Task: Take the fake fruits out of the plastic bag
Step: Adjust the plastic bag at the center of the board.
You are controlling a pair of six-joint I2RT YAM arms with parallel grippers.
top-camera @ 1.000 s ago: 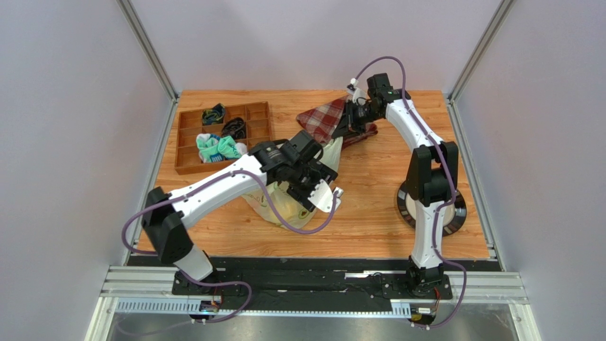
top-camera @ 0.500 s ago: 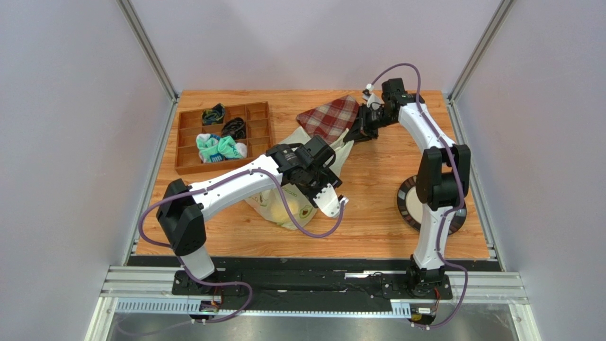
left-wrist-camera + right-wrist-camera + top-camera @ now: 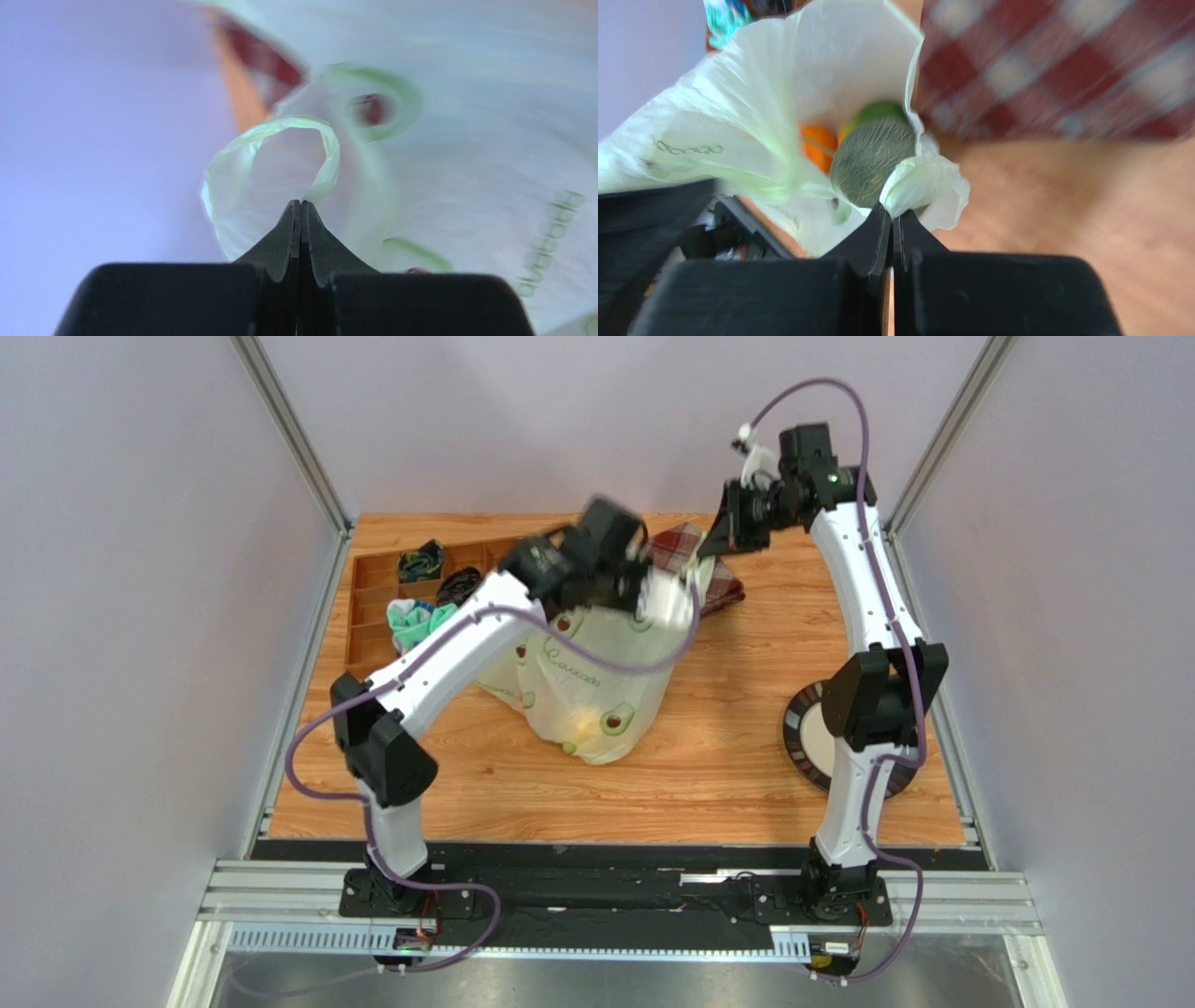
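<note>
The plastic bag (image 3: 596,679) hangs upright over the table middle, held up at its top by both arms. My left gripper (image 3: 643,597) is shut on a loop handle (image 3: 281,129) of the bag, its jaws pressed together (image 3: 300,204). My right gripper (image 3: 895,212) is shut on a bunched bit of the bag's rim (image 3: 924,183), near the bag's far right corner (image 3: 713,549). Through the open mouth the right wrist view shows fake fruits: a netted grey-green melon (image 3: 870,159), an orange piece (image 3: 818,147) and a green one (image 3: 880,110). A yellow fruit (image 3: 581,724) shows through the bag's wall.
A red plaid cloth (image 3: 718,591) lies at the back behind the bag. A wooden compartment tray (image 3: 376,574) with socks and dark items stands at the back left. A dark-rimmed round plate (image 3: 805,735) sits at the right, partly behind the right arm.
The left gripper has shut on the bag's handle. Both arms have risen and pulled the bag up from its slump on the table, so it now hangs with its mouth open.
</note>
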